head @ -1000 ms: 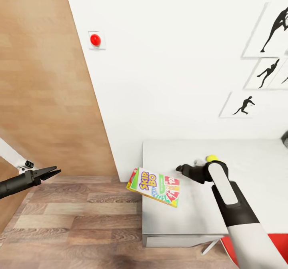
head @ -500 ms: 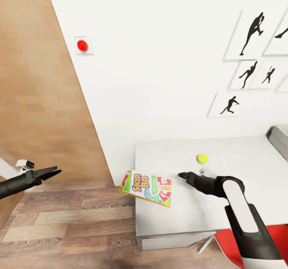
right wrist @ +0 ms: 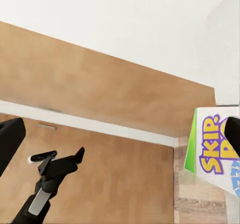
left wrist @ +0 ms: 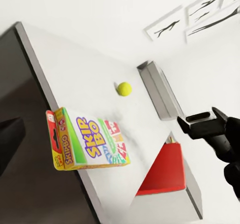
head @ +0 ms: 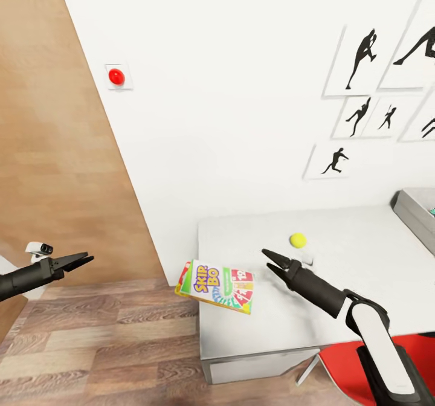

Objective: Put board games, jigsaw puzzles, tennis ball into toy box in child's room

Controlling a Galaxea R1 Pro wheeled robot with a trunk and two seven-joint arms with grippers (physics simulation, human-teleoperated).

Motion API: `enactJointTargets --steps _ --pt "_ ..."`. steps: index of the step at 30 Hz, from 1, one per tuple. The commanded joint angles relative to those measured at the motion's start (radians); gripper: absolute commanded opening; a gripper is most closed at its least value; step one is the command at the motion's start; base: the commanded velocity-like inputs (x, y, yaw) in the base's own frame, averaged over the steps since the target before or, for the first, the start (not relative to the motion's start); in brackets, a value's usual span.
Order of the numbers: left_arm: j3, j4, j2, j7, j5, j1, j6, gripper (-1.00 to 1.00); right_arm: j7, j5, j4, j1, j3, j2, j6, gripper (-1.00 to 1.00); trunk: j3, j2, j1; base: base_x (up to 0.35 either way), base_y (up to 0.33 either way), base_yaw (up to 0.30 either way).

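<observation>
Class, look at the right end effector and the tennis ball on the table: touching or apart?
Apart. The head view shows bare tabletop between the right end effector and the tennis ball on the table.

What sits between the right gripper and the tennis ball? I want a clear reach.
Nothing: in the head view, only bare table top separates the right gripper from the tennis ball.

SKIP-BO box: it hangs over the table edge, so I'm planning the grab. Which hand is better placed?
Right. The right hand is open over the table, just beside the SKIP-BO box. The left hand hangs far off over the floor.
</observation>
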Motion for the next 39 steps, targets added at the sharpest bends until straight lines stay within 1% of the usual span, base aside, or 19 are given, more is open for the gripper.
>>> enactJointTargets --steps 1,5,10,13,16,20,24,25,32,39 --pt "0.0 0.0 0.0 -0.004 0.0 -0.001 0.01 1.0 0.056 0.008 0.0 0.015 -0.003 -0.007 -0.009 1.0 0.0 -0.002 0.001 0.0 0.0 -0.075" --pt "0.0 0.0 0.0 -0.004 0.0 -0.001 0.01 1.0 0.227 0.018 0.0 0.069 -0.003 -0.029 -0.069 1.0 0.006 -0.002 0.001 0.0 0.0 -0.073" --pt "0.0 0.0 0.0 -0.004 0.0 -0.001 0.01 1.0 0.411 0.025 0.0 0.117 -0.002 -0.042 -0.146 1.0 0.014 -0.002 0.001 0.0 0.0 -0.071" --pt "0.0 0.0 -0.001 -0.004 0.0 -0.001 0.009 1.0 0.501 0.028 -0.001 0.15 -0.004 -0.045 -0.189 1.0 0.018 -0.002 0.001 0.0 0.0 -0.056" --pt "0.0 0.0 -0.001 -0.004 0.0 -0.001 0.009 1.0 0.57 0.04 -0.001 0.18 -0.007 -0.046 -0.231 1.0 0.02 -0.002 0.001 0.0 0.0 -0.03" --pt "0.0 0.0 -0.001 -0.004 -0.003 -0.001 0.008 1.0 0.635 0.075 -0.001 0.203 -0.01 -0.047 -0.281 1.0 0.022 -0.002 0.001 0.0 0.0 -0.014" --pt "0.0 0.0 -0.001 -0.004 -0.009 -0.001 0.007 1.0 0.683 0.106 -0.001 0.213 -0.011 -0.045 -0.313 1.0 0.023 -0.002 0.001 0.0 0.0 -0.006" --pt "0.001 0.0 -0.001 -0.004 -0.013 -0.001 0.006 1.0 0.715 0.12 -0.001 0.217 -0.015 -0.047 -0.327 1.0 0.023 -0.002 0.001 0.0 0.0 -0.002" --pt "0.001 0.0 -0.002 0.006 -0.018 -0.001 0.005 1.0 0.74 0.128 0.0 0.219 -0.032 -0.047 -0.334 1.0 0.023 -0.002 0.001 0.015 -0.001 -0.001" --pt "0.002 0.0 -0.005 0.055 -0.027 -0.001 0.005 1.0 0.747 0.131 0.0 0.22 -0.039 -0.047 -0.336 1.0 0.023 -0.002 0.001 0.143 -0.132 0.0"
